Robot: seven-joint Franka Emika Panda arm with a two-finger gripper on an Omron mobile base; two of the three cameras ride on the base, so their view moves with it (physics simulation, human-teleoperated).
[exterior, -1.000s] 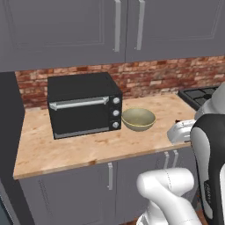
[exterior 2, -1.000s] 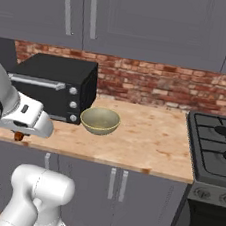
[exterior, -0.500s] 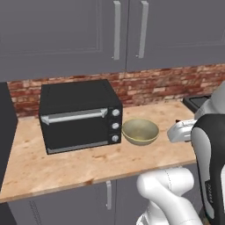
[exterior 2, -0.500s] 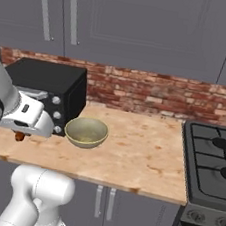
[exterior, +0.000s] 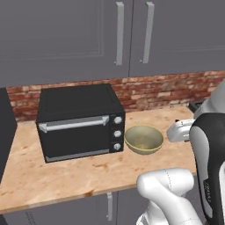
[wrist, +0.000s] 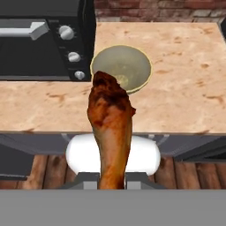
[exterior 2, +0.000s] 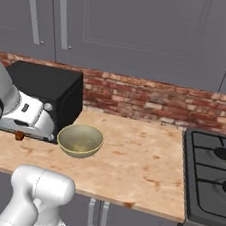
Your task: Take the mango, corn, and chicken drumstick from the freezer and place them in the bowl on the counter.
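Gripper point(wrist: 111, 178) at bottom centre of the hand view, closed tight on the chicken drumstick point(wrist: 110, 128), which sticks up through mid-frame, its meaty end overlapping the near rim of the bowl point(wrist: 140, 66). Bowl point(exterior: 143, 139) sits on the counter point(exterior: 61, 176) just right of the black toaster oven point(exterior: 79, 122) in the left base view; centre-left in the right base view point(exterior 2: 80, 140). Drumstick tip point(exterior 2: 19, 135) peeks under the white hand at left edge, near the counter's front edge. Stove point(exterior 2: 211, 183) at lower right. Grey cupboards point(exterior: 132, 35) fill the top.
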